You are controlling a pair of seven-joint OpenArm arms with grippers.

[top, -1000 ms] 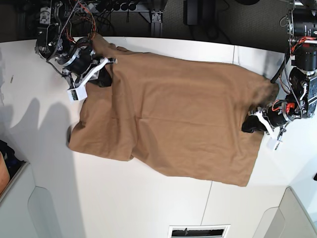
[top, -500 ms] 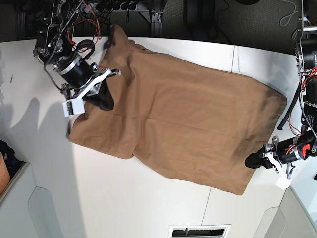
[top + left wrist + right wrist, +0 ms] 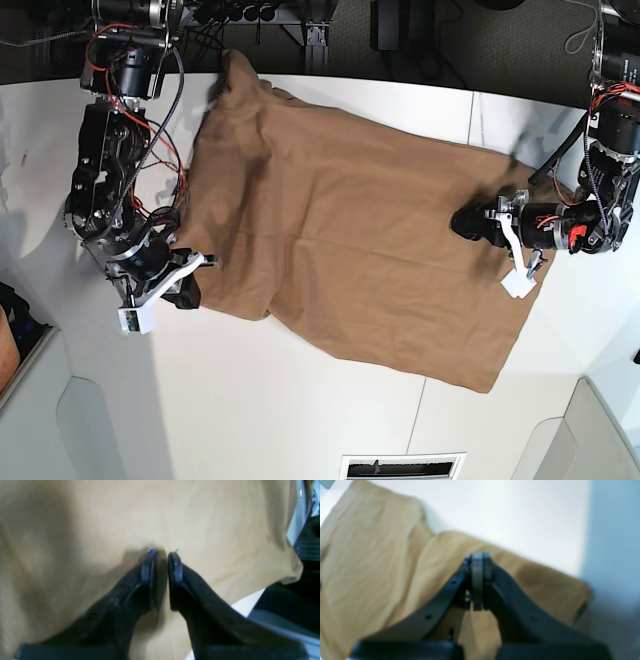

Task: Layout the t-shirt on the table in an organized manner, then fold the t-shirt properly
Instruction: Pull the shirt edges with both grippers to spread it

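Note:
The tan-brown t-shirt (image 3: 350, 230) lies spread across the white table (image 3: 300, 410), its far-left part reaching the table's back edge. My left gripper (image 3: 462, 222) is above the shirt's right part. In the left wrist view (image 3: 162, 552) its jaws stand a narrow gap apart above the cloth (image 3: 100, 517), with nothing between them. My right gripper (image 3: 188, 295) is at the shirt's near-left corner. In the right wrist view (image 3: 477, 555) it is shut with pads touching, above the shirt's edge (image 3: 370, 555) and the bare table (image 3: 507, 512).
A thin dark seam (image 3: 424, 395) crosses the tabletop on the near right. A vent grille (image 3: 400, 466) sits at the near edge. Cables and dark equipment (image 3: 250, 15) line the back edge. Both arm bases stand at the table's left and right ends.
My right gripper has moved from the shirt's far-left part down to its near-left corner. My left gripper has moved from beside the near-right hem up over the shirt.

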